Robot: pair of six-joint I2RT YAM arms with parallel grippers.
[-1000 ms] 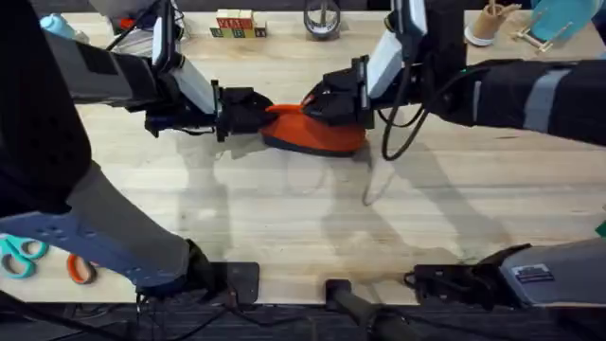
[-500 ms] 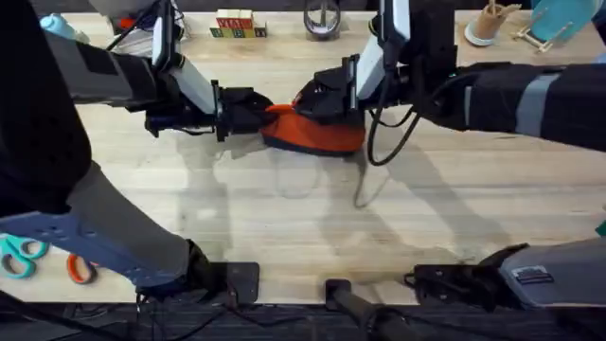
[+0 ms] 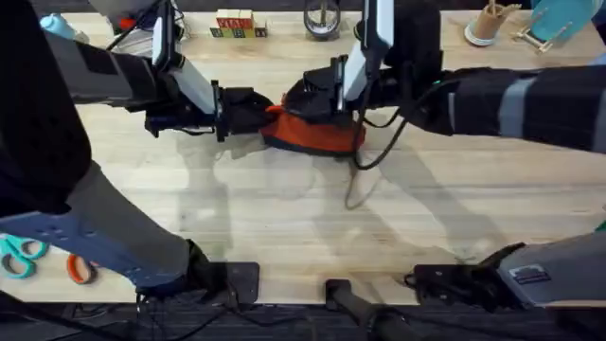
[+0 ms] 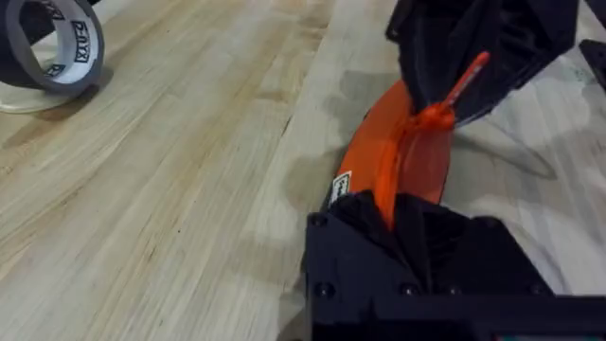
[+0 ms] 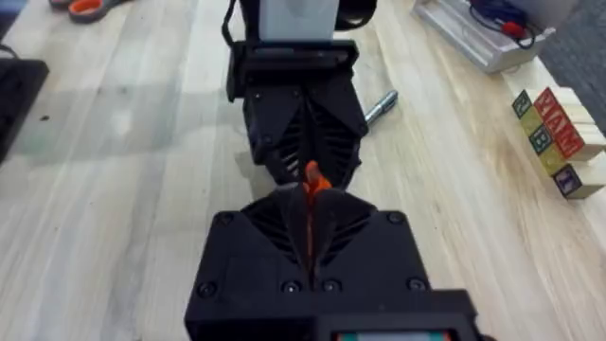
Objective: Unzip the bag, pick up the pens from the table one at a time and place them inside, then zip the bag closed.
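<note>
Left pincer (image 3: 254,111) pinches the bag's (image 3: 317,135) end on the surface (image 3: 284,218); right pincer (image 3: 308,98) pinches its zipper pull (image 4: 466,76)

I'm seeing the table (image 3: 284,237) showing as pale wood planks with matt, visible grain. The bag (image 3: 317,137) is looking like smooth orange fabric, slightly sheeny. Both grippers, left gripper (image 3: 258,109) and right gripper (image 3: 308,98), are reading as matt black plastic. A silvery metal pen (image 5: 379,104) is glinting on the wood.
</note>
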